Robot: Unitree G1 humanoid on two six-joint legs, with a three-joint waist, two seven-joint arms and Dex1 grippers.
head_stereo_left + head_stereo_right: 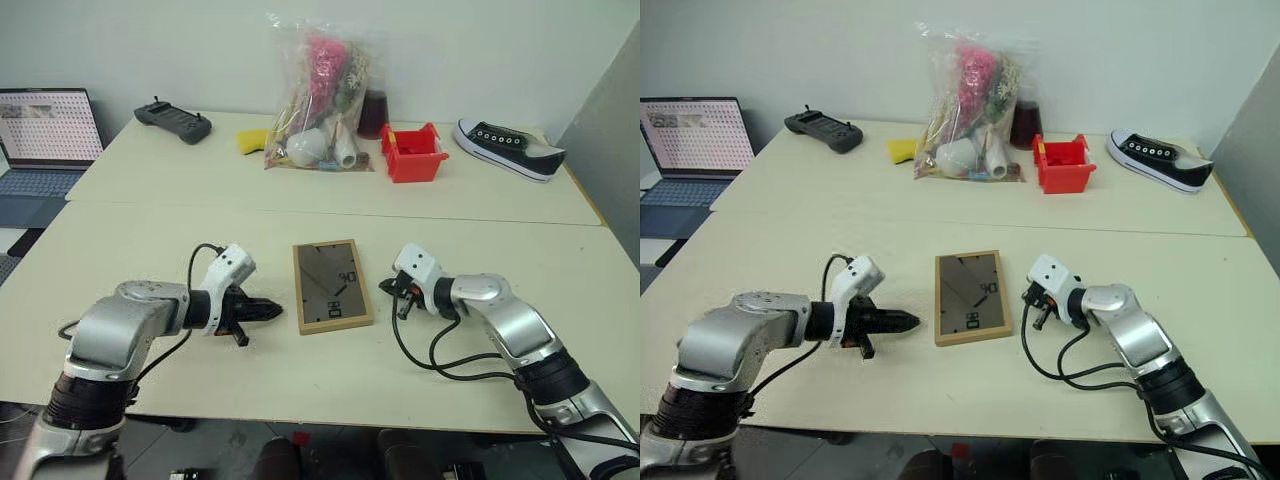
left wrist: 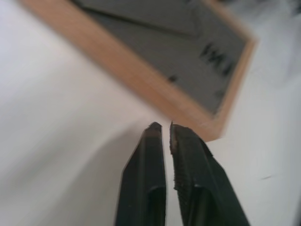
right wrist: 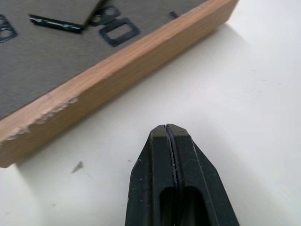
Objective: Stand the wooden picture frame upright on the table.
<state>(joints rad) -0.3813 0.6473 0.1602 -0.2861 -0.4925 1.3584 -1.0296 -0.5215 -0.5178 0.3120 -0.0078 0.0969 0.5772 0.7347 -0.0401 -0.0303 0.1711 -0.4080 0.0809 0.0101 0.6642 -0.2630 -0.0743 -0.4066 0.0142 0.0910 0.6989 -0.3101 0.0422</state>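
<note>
The wooden picture frame (image 1: 332, 285) lies flat on the table (image 1: 150, 240), its dark grey back and folded stand facing up. My left gripper (image 1: 278, 312) is just left of the frame's near corner and points at it, apart from it; its fingers (image 2: 146, 160) stand open by only a narrow gap, with nothing between them. My right gripper (image 1: 386, 288) is close to the frame's right edge and is shut on nothing. In the right wrist view its fingertips (image 3: 166, 127) sit a little off the frame's light-wood side (image 3: 117, 70).
Beyond the seam, at the back of the table, are a black controller (image 1: 172, 122), a clear bag of items (image 1: 320, 95), a red bin (image 1: 412, 152) and a black shoe (image 1: 508, 146). A laptop (image 1: 45, 130) sits far left. Black cable (image 1: 450, 362) loops beside my right arm.
</note>
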